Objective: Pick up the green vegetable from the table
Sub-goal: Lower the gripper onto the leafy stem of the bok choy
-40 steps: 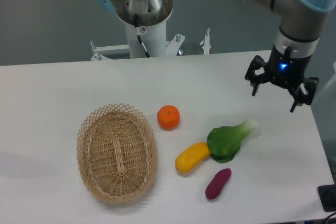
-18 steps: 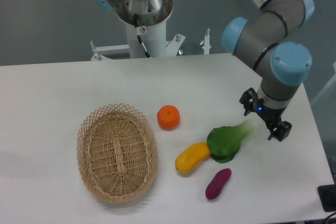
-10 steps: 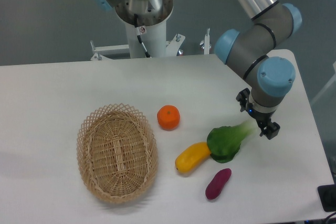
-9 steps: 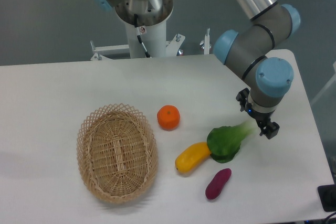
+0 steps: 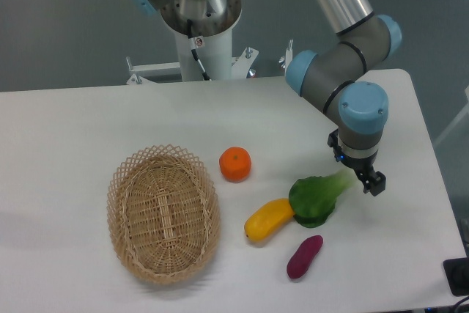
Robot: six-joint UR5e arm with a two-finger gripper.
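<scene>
Hanging low over the right part of the table, the gripper sits right at the pale stem end of the green vegetable. One dark finger shows just to the right of the stem tip, and another dark part shows at the upper left of it, so the fingers stand apart on either side of the stem; whether they touch it cannot be told. The green vegetable lies on the table toward the right edge, its dark leaves pointing to the lower left and its whitish stem to the upper right.

The leafy end touches the yellow vegetable, which lies slanted just to its left. A purple sweet potato lies just below the two, nearer the front edge and apart from them. An orange sits near the middle of the table, apart from the yellow vegetable. A wicker basket stands on the left half, toward the front edge, just left of the orange.
</scene>
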